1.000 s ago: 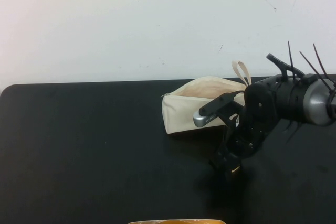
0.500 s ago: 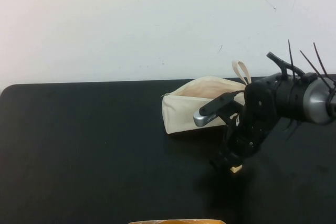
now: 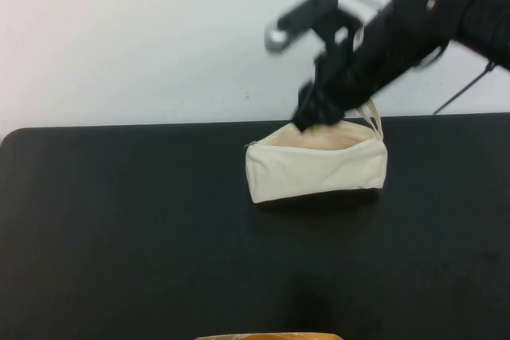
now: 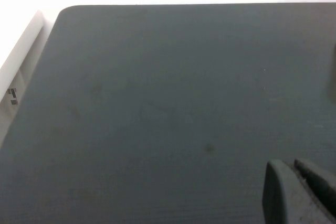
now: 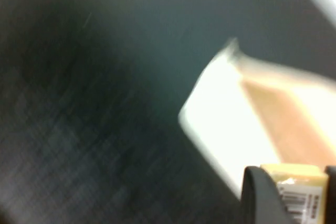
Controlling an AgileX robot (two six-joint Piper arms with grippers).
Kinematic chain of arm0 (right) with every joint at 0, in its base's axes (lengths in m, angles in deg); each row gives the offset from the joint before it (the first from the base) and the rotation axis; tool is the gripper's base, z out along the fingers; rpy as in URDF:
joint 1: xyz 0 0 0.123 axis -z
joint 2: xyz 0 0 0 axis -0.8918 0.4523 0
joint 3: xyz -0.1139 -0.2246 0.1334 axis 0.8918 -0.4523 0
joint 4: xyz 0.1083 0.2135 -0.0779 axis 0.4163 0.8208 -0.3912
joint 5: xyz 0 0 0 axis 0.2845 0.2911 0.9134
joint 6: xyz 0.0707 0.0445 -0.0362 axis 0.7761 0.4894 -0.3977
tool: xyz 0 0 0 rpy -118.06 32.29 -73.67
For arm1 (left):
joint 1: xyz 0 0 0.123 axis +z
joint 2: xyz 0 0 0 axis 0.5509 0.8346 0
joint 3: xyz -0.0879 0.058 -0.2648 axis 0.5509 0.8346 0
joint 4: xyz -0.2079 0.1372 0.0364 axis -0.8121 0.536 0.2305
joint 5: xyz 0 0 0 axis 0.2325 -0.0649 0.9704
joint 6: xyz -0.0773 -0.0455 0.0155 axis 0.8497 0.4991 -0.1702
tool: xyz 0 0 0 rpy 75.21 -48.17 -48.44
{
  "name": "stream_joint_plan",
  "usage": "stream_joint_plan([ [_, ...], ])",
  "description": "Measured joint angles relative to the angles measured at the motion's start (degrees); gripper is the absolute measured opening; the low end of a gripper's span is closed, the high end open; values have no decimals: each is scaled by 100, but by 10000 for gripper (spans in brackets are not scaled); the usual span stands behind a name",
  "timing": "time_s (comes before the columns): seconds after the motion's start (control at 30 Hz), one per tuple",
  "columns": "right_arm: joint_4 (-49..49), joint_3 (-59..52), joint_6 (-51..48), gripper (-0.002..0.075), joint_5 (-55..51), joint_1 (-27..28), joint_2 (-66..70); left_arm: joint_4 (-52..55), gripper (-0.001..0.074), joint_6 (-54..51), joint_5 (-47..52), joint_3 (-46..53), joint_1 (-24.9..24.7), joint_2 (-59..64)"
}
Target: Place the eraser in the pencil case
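The cream-white pencil case [image 3: 317, 166] lies on the black table [image 3: 119, 228] with its zip open and its loop strap [image 3: 370, 114] at the right end. My right gripper [image 3: 309, 121] hangs just above the case's open top. In the right wrist view it [image 5: 294, 192] is shut on the cream-yellow eraser [image 5: 294, 174] with its barcode label, over the case's opening [image 5: 283, 124]. My left gripper [image 4: 294, 174] hovers over bare black table, fingers together and empty; it is out of the high view.
A yellow-orange object [image 3: 267, 337] peeks in at the front edge of the table. A white wall [image 3: 159, 37] stands behind the table. The table's left side is bare black surface.
My right gripper has risen from the table in front of the case and moved back to just above the case's open top, carrying the eraser. The case has not moved.
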Motion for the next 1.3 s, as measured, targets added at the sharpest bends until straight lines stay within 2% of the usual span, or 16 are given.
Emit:
stream_joint_plan([
  [0.27, -676, 155, 389, 216, 860, 0, 535, 0, -1, 0, 0, 0, 0, 0],
  [0.47, -1201, 180, 656, 395, 884, 0, 906, 0, -1, 0, 0, 0, 0, 0],
  [0.57, -1376, 359, 664, 410, 788, 0, 906, 0, -1, 0, 0, 0, 0, 0],
  [0.63, -1401, 576, 669, 391, 612, 0, 906, 0, -1, 0, 0, 0, 0, 0],
  [0.73, -1420, 1045, 678, 314, 280, 0, 854, 0, -1, 0, 0, 0, 0, 0],
  [0.97, -1429, 2129, 670, 48, -273, 0, 479, 0, -1, -9, 0, 0, 0, 0],
  [1.1, -1502, 2424, 623, 8, -318, 0, 36, 0, -1, -9, 0, 0, 0, 0],
  [1.3, -1675, 2469, 308, 0, -732, 0, -827, 0, -1, -9, 0, 0, 0, 0],
])
